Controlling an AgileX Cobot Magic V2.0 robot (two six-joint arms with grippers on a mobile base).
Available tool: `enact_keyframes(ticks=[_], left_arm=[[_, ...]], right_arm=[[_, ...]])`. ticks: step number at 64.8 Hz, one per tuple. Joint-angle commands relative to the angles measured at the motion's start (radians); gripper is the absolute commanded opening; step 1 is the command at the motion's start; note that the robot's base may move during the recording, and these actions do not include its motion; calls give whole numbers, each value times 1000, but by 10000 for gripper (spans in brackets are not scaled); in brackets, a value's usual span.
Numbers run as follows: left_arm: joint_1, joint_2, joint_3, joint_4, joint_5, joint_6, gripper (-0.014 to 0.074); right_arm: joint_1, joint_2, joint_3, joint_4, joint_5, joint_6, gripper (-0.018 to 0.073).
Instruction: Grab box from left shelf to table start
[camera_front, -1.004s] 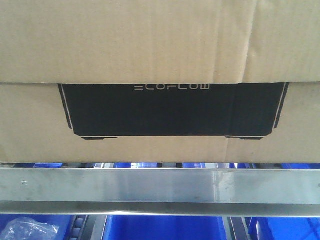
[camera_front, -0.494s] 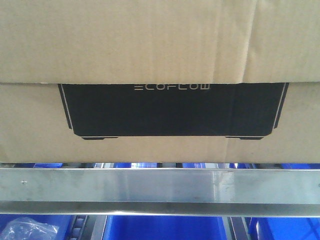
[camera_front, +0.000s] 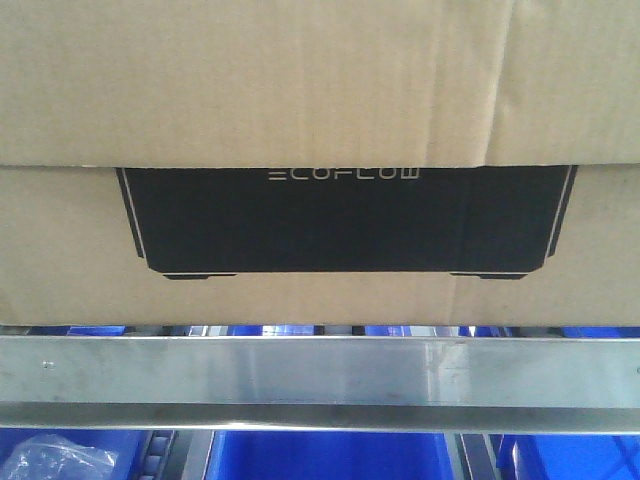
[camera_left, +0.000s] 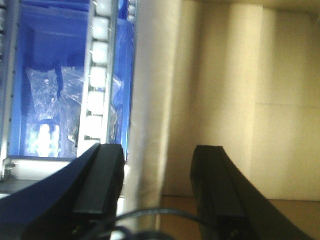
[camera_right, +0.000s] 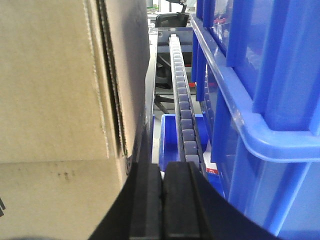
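The box (camera_front: 300, 90) sits on the left shelf (camera_front: 320, 372), just above and behind its silver front, with the black ECOFLOW panel (camera_front: 345, 220) facing you; the table is in no view. To take it well, press both side walls at the same height and draw the box straight toward you, level, so that the overhanging upper layer does not carry the load. Your left gripper (camera_left: 157, 192) has its fingers wide apart beside the cardboard. A pale vertical edge stands between them, but this view is blurred and I cannot say that they touch it. Your right gripper (camera_right: 164, 200) has its fingers pressed together on nothing, in the narrow gap beside the box's other wall. The roller track (camera_right: 182, 100) and a blue bin (camera_right: 250, 90) are near on its outer side, so keep it away from them.
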Motion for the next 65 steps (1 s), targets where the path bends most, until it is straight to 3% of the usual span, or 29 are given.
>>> enact_keyframes(ticks=[1, 19, 41, 65], left_arm=[[3, -27, -35, 1, -37, 4, 230], [3, -27, -35, 10, -37, 4, 199], [3, -27, -35, 10, -37, 4, -108], [3, -27, -35, 4, -37, 4, -102]], right_arm=[[-7, -14, -18, 4, -95, -8, 50], [-7, -14, -18, 4, -95, -8, 50], [-7, -14, -18, 4, -95, -8, 50], [-7, -14, -18, 4, -95, -8, 50]])
